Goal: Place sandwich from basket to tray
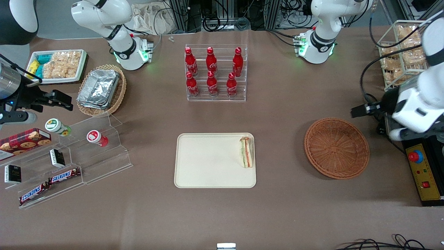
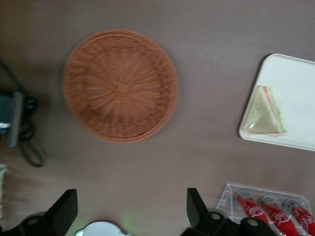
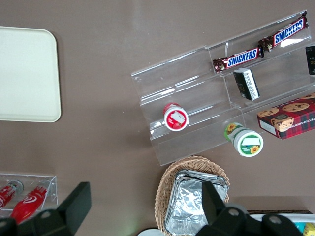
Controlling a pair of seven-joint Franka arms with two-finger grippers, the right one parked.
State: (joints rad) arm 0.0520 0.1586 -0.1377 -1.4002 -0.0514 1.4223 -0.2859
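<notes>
Sandwich point(image 1: 246, 152) lay on tray point(image 1: 214, 160), at edge nearest basket point(image 1: 336, 148); gripper point(image 2: 132, 212) hung above table beside basket, fingers wide apart, empty

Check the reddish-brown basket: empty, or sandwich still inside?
Empty: the basket shows only bare weave. The sandwich lies on the tray; the open gripper hangs above the table beside the basket.

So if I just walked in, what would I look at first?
Probably the six shiny red cola bottles in their clear rack, farther from the front camera than the big cream rectangular tray. Next, the little triangular sandwich on that tray's edge nearest the round reddish-brown wicker basket, which has nothing in it. The left arm's gripper hangs open above the table beside that basket.
</notes>
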